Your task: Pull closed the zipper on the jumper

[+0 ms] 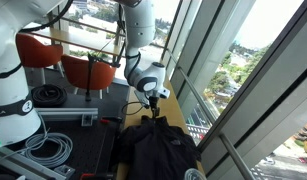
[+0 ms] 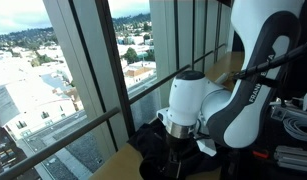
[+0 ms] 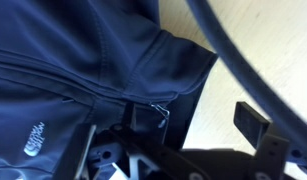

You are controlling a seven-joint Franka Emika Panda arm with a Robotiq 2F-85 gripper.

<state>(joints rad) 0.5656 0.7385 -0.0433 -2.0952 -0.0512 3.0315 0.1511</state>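
Note:
A dark navy jumper [image 3: 73,60] lies on a light wooden table [image 3: 268,45]. It shows in both exterior views [image 1: 158,148] [image 2: 153,140]. In the wrist view its zipper line runs across the fabric to a small metal zipper pull [image 3: 159,108] near the collar corner. My gripper [image 3: 198,122] is open just above the jumper's edge. One finger is beside the zipper pull and the other is over bare table. Nothing is held. In the exterior views the gripper [image 1: 151,100] [image 2: 179,148] points down at the jumper's top end.
The table runs along a tall window wall [image 1: 208,70]. Orange chairs [image 1: 88,70] stand behind. Coiled cables [image 1: 53,147] and black gear lie beside the jumper. A thick black cable [image 3: 243,50] crosses the wrist view above the table.

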